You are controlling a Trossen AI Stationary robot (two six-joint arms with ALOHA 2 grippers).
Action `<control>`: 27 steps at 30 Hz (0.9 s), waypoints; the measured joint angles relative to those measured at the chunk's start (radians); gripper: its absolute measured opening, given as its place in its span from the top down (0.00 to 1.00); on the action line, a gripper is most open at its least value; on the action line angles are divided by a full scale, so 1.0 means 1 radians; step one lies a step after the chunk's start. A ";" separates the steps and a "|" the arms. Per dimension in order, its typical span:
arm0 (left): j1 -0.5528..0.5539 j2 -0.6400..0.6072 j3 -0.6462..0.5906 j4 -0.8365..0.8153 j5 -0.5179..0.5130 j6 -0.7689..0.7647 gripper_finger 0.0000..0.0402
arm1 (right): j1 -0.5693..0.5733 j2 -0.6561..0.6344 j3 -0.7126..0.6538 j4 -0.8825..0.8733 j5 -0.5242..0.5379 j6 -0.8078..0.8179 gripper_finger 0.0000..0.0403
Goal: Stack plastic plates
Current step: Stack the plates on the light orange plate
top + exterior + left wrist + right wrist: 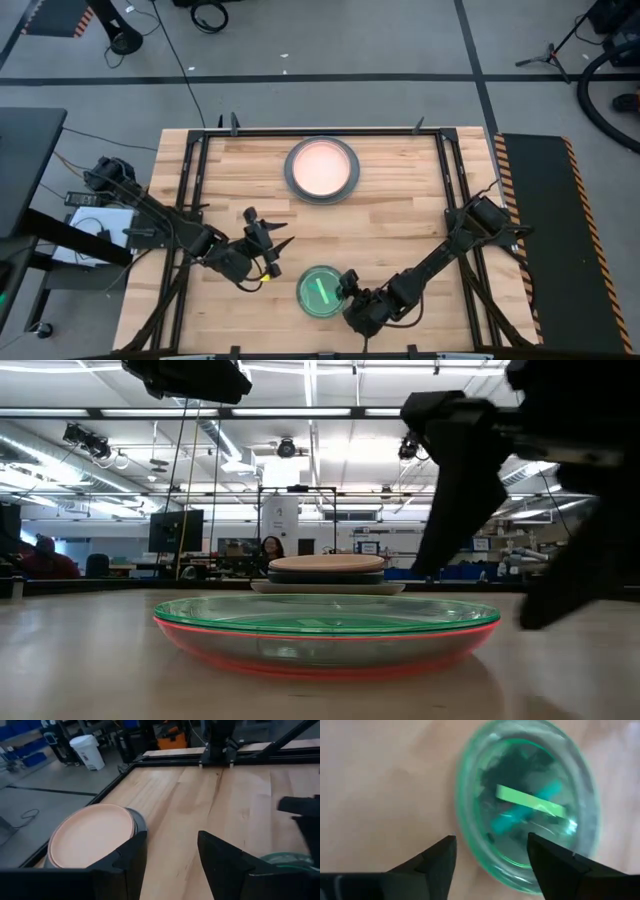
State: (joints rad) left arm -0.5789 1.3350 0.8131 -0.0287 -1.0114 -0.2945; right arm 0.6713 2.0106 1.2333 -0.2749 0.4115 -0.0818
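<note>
A translucent teal plate [320, 290] sits nested in a red plate [320, 655] near the table's near edge, at the middle. A stack of plates [320, 168], peach on top and grey at the bottom, rests near the far edge. It also shows in the low view behind the teal plate [325, 572] and in the left wrist view [92, 837]. My right gripper [492, 855] is open and hovers over the teal plate's right rim [470, 845], clear of it. My left gripper [268, 245] is open, raised left of the teal plate.
Bare wood lies between the far stack and the near plates. Black frame rails [195, 190] run along the table's left, right and far sides. In the low view the right gripper [470, 490] looms at the right. People sit in the room behind.
</note>
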 joint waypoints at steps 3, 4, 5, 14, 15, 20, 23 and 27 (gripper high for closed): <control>-0.001 0.000 0.000 0.000 0.014 -0.007 0.55 | -0.013 0.000 -0.009 0.006 0.037 -0.027 0.43; -0.003 0.000 0.000 -0.001 0.014 -0.007 0.55 | -0.016 0.000 -0.011 0.015 0.034 -0.043 0.45; -0.004 0.000 0.000 -0.001 0.014 -0.008 0.55 | -0.019 0.000 -0.013 0.019 0.017 -0.055 0.47; -0.027 0.000 0.000 0.002 0.015 -0.013 0.55 | -0.018 0.055 -0.037 0.106 -0.070 -0.235 0.57; -0.027 0.000 0.000 0.002 0.015 -0.021 0.55 | -0.014 0.057 -0.037 0.109 -0.030 -0.254 0.57; -0.027 0.000 0.000 0.002 0.015 -0.061 0.55 | -0.015 0.053 -0.042 0.097 0.069 -0.289 0.57; -0.027 0.000 0.000 0.002 0.015 -0.061 0.55 | -0.022 0.053 -0.041 0.088 0.049 -0.308 0.58; -0.027 0.000 0.000 0.000 0.015 -0.054 0.55 | -0.027 0.052 -0.039 0.055 0.021 -0.385 0.60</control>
State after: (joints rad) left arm -0.6064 1.3350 0.8131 -0.0288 -0.9966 -0.3489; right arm 0.6445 2.0628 1.1938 -0.2201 0.4330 -0.4667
